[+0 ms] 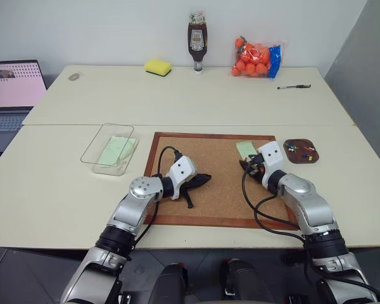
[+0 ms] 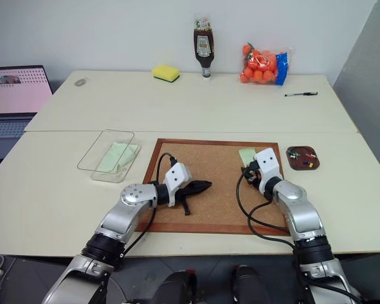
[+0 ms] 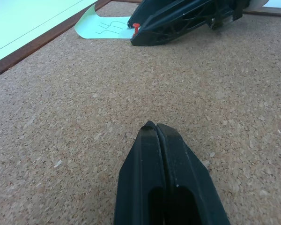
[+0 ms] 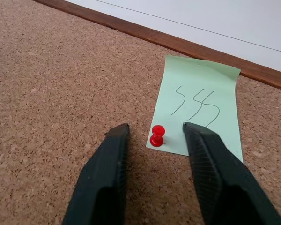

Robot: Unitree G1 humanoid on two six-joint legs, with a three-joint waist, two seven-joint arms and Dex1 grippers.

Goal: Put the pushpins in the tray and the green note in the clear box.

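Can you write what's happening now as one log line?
right gripper: jaws open around small red plastic pushpin | pin: stuck in pale green square paper note | left gripper: shut

Pale green note with dark squiggles, red pin on it; speckled tan corkboard, red-brown frame; dark brown tray; black pincer fingers.

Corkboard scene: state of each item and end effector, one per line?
Red pushpin: stuck upright in the green note, between the right fingers, not gripped.
Green note: flat on the corkboard, pinned.
Tray: holds several pushpins.
Clear box: open, pale green sheet inside.
Left end effector: shut, empty, over the cork.
Right end effector: open, straddling the red pushpin.
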